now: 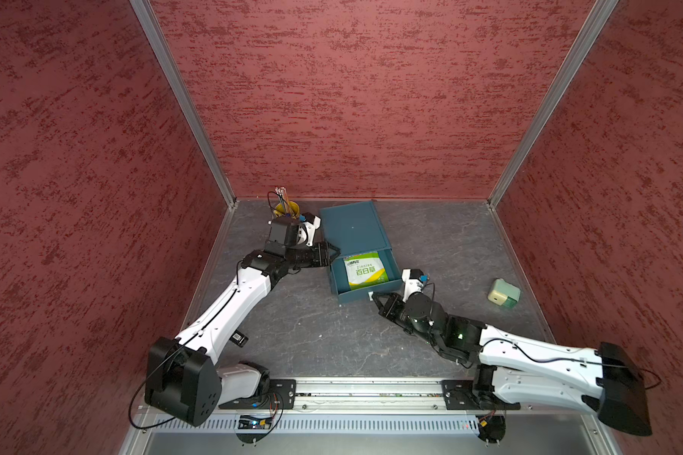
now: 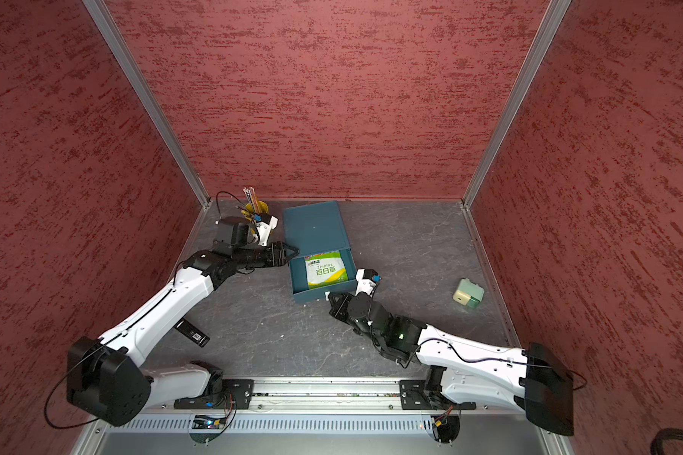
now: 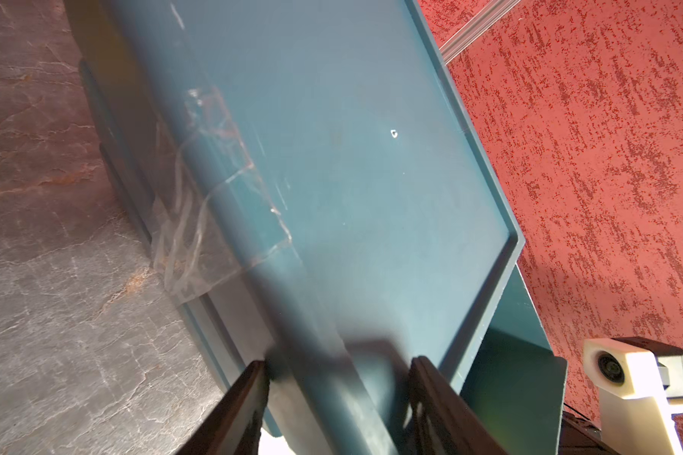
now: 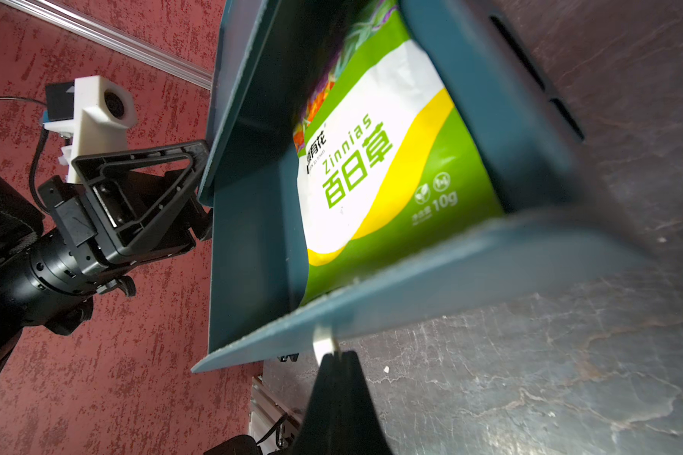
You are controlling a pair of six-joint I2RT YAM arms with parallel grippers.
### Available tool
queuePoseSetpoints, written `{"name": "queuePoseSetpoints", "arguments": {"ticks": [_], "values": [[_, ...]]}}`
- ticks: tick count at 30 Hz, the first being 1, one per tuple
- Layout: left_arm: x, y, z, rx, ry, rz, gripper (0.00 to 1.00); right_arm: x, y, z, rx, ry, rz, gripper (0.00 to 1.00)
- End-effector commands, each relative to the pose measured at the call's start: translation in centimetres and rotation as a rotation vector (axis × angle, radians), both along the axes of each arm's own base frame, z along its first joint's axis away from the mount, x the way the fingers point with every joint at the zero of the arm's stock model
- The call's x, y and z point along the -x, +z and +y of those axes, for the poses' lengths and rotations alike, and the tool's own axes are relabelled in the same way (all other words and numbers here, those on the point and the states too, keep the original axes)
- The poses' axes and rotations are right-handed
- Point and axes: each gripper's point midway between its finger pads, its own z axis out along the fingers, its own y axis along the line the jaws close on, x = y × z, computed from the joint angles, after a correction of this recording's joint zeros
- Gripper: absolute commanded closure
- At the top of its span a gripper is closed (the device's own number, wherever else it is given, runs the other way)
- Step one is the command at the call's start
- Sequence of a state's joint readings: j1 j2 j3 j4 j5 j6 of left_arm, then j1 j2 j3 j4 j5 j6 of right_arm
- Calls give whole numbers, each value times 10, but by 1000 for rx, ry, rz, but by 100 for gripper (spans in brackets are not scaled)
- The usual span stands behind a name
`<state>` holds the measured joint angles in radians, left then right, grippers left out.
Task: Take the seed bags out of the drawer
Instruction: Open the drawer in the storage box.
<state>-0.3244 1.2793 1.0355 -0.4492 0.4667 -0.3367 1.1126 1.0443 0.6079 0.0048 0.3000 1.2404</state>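
Observation:
A teal cabinet (image 1: 351, 226) (image 2: 314, 224) (image 3: 351, 157) stands at the back of the table, its drawer (image 1: 367, 297) (image 2: 312, 297) (image 4: 450, 268) pulled partly out toward me. A green-white seed bag (image 1: 365, 272) (image 2: 326, 270) (image 4: 375, 169) lies flat inside; anything beneath it is hidden. My right gripper (image 1: 375, 297) (image 2: 331, 297) (image 4: 338, 354) is shut on the small white pull tab (image 4: 323, 342) on the drawer front. At the cabinet's left side, my left gripper (image 1: 334, 252) (image 2: 294, 252) (image 3: 340, 364) clamps its upper edge, one finger on the side wall and one on the top.
A yellow cup of pencils (image 1: 286, 208) (image 2: 255, 207) stands behind the left wrist in the back left corner. A pale green boxy block (image 1: 503, 293) (image 2: 468, 295) sits at the right. A small black labelled piece (image 1: 239, 338) (image 2: 192, 335) lies by the left arm. Red walls enclose three sides.

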Motion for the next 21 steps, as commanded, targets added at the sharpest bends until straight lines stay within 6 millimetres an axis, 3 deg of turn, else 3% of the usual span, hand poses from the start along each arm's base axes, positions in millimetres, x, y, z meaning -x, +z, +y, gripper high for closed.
{"name": "queuePoseSetpoints", "arguments": {"ticks": [1,9,15,21], "values": [[5,-18,6,-50,8,50,41,11,-28,-10,91,1,54,100],[5,-19,6,-48,14,53,41,13,-31,-12,115,-8,55,100],[7,-20,6,-51,14,58,41,14,-25,-16,121,-4,42,73],[5,-19,6,-52,14,56,42,18,-2,-25,195,28,7,51]]}}
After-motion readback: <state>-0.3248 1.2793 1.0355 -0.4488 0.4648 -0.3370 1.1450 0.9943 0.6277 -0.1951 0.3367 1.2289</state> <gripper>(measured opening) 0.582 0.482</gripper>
